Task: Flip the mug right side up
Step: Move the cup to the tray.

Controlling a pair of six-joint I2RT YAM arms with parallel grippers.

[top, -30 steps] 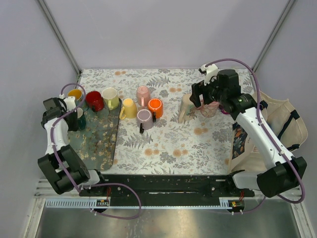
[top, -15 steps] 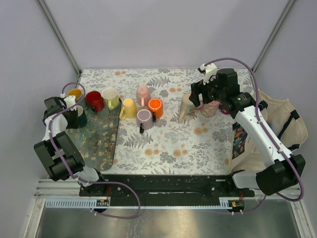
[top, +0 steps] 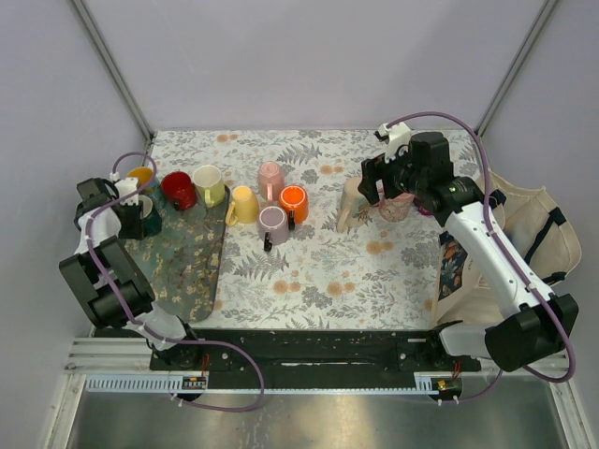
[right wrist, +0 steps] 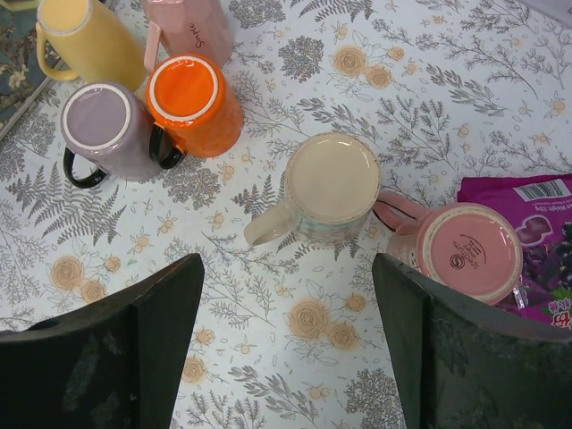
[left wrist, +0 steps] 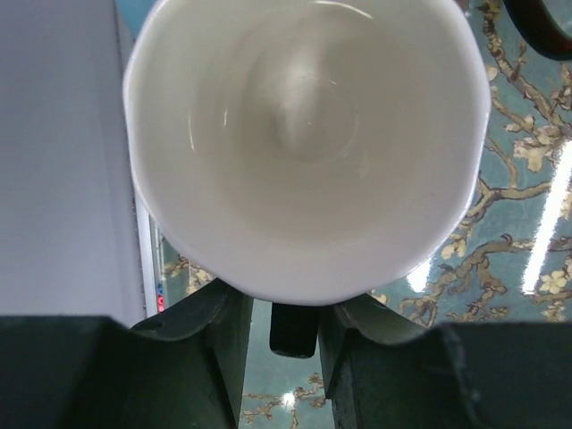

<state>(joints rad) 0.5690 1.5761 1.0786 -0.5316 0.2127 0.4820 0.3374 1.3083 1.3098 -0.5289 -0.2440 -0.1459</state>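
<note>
A dark teal mug with a white inside [left wrist: 304,134] stands right side up on the dark patterned tray [left wrist: 527,223], at the tray's far left in the top view [top: 148,218]. My left gripper [left wrist: 295,335] reaches down beside it. Its jaws stand close together on the mug's black handle [left wrist: 295,329]. The fingertips are hidden under the rim. My right gripper [right wrist: 286,340] is wide open and empty. It hovers above an upside-down cream mug [right wrist: 329,183] and an upside-down pink mug [right wrist: 469,250].
On the tray's far end stand a red mug [top: 178,190], a pale yellow mug [top: 209,182] and a blue mug with an orange-yellow inside [top: 142,176]. Yellow [right wrist: 76,36], pink [right wrist: 192,27], orange [right wrist: 192,98] and lilac [right wrist: 103,130] mugs cluster mid-table. A purple packet [right wrist: 527,192] and a cloth bag [top: 524,234] lie at the right.
The left arm's elbow has swung back and to the left, and the teal mug has shifted slightly toward the tray's far left corner. The right arm has barely moved.
</note>
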